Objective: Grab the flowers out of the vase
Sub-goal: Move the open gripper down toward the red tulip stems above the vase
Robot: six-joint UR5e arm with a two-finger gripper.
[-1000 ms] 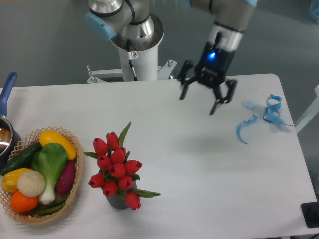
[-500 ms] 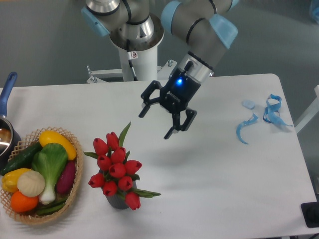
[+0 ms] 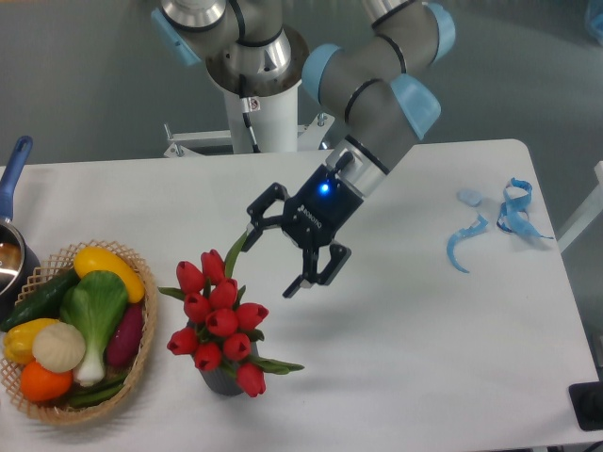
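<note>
far to the left of the jaws, at the table's edge, a pot with a blue handle shows only in part. next to it, still well left of and below the jaws, sits a wicker basket filled with vegetables: a yellow pepper, a cucumber, a green leafy one, a purple one, a white bulb and an orange one.

just left of and below the jaws stand the flowers, a bunch of red tulip buds with green leaves, their stems set in the vase, a small dark cylinder mostly hidden beneath the blooms. one long leaf points up toward the left finger; whether it touches cannot be told.

the gripper hangs above the white table, tilted down and leftward toward the bunch, a blue light glowing on its body. its jaws are spread wide, with nothing between them.

well right of the jaws lie some blue ribbon scraps near the table's far corner.
</note>
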